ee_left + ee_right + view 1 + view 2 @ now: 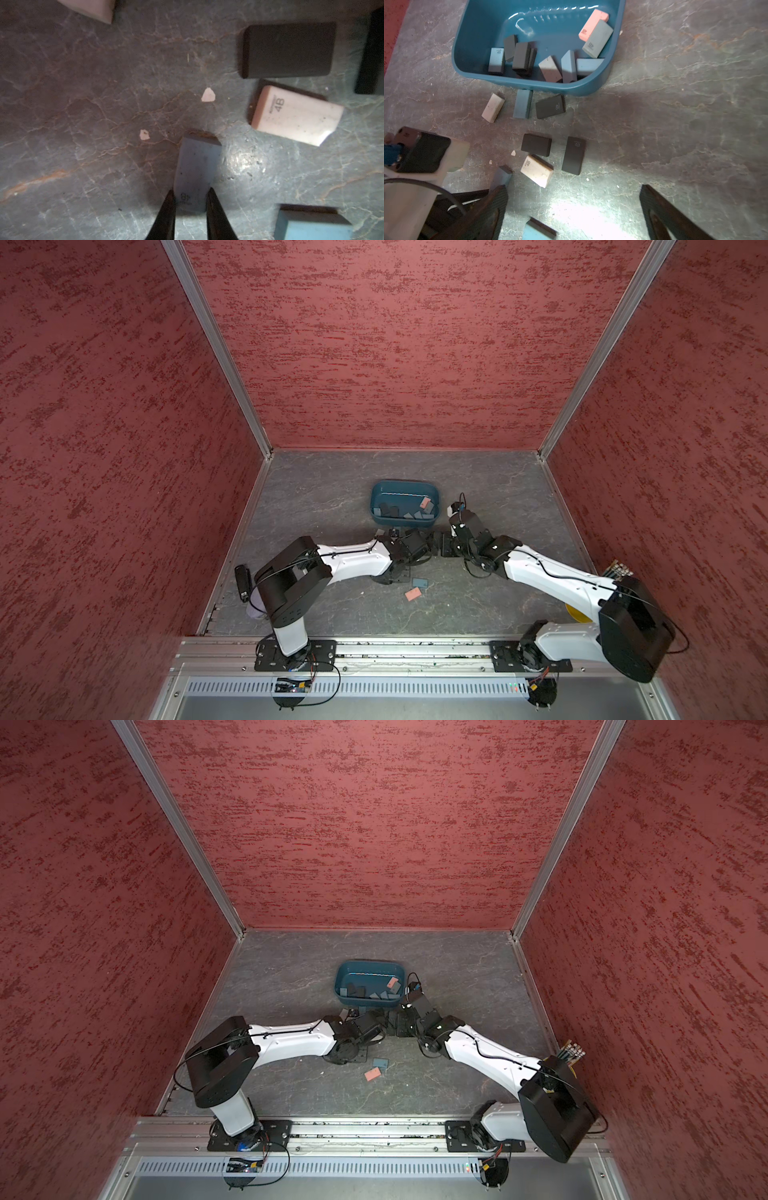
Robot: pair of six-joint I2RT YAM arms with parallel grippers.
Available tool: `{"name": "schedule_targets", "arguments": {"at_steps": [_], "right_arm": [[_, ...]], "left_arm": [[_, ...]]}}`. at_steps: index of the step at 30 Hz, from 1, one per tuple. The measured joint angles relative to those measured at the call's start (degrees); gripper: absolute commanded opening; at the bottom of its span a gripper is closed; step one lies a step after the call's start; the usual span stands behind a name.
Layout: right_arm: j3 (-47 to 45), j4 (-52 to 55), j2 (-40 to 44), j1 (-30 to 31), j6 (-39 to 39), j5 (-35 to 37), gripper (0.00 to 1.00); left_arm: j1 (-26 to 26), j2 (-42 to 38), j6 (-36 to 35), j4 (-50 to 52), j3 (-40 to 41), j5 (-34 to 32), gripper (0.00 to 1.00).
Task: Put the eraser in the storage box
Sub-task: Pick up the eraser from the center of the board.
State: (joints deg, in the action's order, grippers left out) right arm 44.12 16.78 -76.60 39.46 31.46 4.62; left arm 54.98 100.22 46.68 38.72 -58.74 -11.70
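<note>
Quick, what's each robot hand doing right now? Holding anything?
Left gripper: closed on the grey-blue eraser.
Right gripper: open, holding nothing.

in the left wrist view the left gripper [190, 194] shows only as two dark fingers [166, 216] that run off the picture's edge. they cover the sides of the near end of the grey-blue eraser [196, 166], whose print is too blurred to read. a pink eraser [91, 8], a dark block [369, 54] and a light blue eraser [311, 226] are each cut off by an edge. in the right wrist view the storage box [529, 84] loses its far rim past the edge. in both top views the arms' wrists hide most erasers lying before the box. a yellow thing [577, 612] behind the right arm's elbow is mostly hidden. a black object [242, 583] near the left wall is too small to tell.
</note>
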Motion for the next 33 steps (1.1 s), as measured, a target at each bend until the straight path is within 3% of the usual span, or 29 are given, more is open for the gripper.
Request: {"name": "schedule_targets", "arguments": {"at_steps": [33], "right_arm": [[-1.0,-5.0,-3.3,2.1,2.7,0.1,0.99]], "left_arm": [[0.7,-5.6,1.0,5.3,1.5,0.7,0.15]]}}
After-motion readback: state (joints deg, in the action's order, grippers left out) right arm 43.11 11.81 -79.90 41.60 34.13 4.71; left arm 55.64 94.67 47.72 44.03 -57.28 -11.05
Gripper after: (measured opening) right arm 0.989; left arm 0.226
